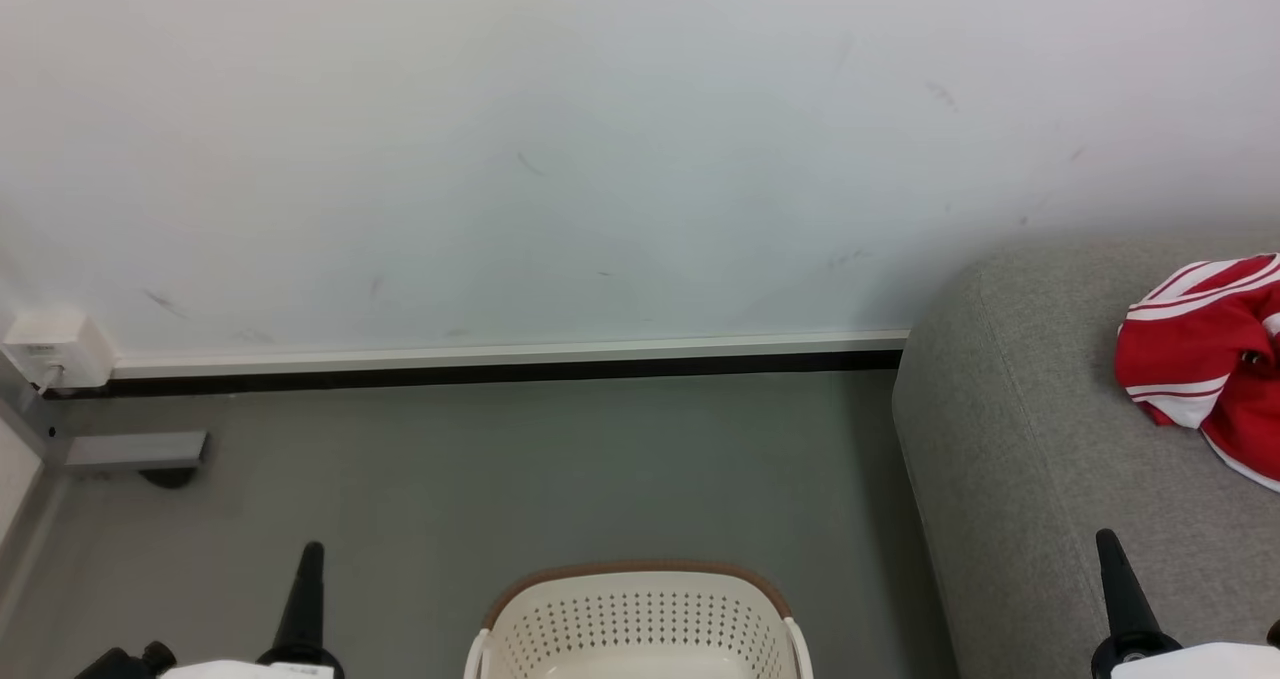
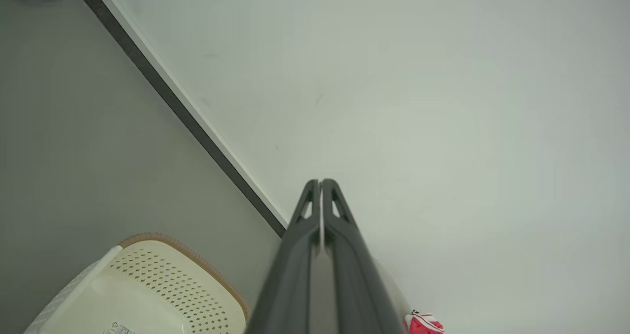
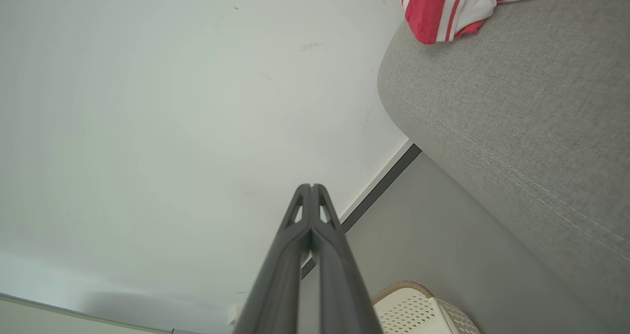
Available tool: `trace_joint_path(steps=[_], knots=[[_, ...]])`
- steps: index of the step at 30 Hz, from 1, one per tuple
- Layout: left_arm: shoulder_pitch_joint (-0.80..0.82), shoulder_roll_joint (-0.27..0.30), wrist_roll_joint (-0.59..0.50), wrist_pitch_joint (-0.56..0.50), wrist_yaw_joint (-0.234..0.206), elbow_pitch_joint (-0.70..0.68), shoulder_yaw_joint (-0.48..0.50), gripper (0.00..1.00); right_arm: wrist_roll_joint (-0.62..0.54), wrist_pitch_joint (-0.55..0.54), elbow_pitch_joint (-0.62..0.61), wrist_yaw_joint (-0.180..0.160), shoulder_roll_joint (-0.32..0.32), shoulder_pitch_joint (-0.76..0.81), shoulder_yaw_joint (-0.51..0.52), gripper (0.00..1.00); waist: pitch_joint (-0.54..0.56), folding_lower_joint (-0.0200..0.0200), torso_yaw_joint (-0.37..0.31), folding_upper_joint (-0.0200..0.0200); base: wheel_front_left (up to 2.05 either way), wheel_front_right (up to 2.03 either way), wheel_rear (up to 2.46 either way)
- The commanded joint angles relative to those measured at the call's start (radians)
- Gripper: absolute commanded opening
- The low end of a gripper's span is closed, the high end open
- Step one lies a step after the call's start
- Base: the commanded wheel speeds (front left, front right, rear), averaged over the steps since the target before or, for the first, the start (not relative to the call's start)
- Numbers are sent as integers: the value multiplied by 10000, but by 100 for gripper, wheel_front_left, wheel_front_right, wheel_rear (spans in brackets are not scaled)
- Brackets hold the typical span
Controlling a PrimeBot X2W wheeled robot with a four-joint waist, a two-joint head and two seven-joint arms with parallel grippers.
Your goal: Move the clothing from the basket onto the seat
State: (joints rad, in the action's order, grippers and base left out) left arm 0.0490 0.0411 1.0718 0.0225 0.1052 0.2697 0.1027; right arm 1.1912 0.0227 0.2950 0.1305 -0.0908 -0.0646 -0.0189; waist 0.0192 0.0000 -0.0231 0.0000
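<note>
Red jersey point(image 1: 1205, 359) on the sofa point(image 1: 1030, 439) at three o'clock, basket point(image 1: 640, 619) at six looks empty: done, I judge. Left gripper point(image 2: 320, 182) and right gripper point(image 3: 311, 186) pressed together, empty.

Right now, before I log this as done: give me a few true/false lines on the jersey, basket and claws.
1. The jersey lies on the sofa. True.
2. The basket stands on the sofa. False: it stands on the floor, beside the sofa.
3. The left claw is shut. True.
4. The right claw grips the jersey. False: it is shut on nothing, apart from the jersey.
5. The basket's rim is brown. True.
</note>
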Motion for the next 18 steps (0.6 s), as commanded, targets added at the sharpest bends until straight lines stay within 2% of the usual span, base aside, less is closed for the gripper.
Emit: trace_joint_path(steps=[1, 18], knots=[[198, 84, 383, -97, 73, -134, 57, 0, 312, -87, -133, 2, 15, -266, 145, 0, -8, 0, 8, 0, 0, 0, 0], [357, 97, 1986, -501, 133, -173, 80, 0, 1561, -499, -269, 3, 124, -334, 522, 0, -64, 0, 67, 0, 0, 0, 0]])
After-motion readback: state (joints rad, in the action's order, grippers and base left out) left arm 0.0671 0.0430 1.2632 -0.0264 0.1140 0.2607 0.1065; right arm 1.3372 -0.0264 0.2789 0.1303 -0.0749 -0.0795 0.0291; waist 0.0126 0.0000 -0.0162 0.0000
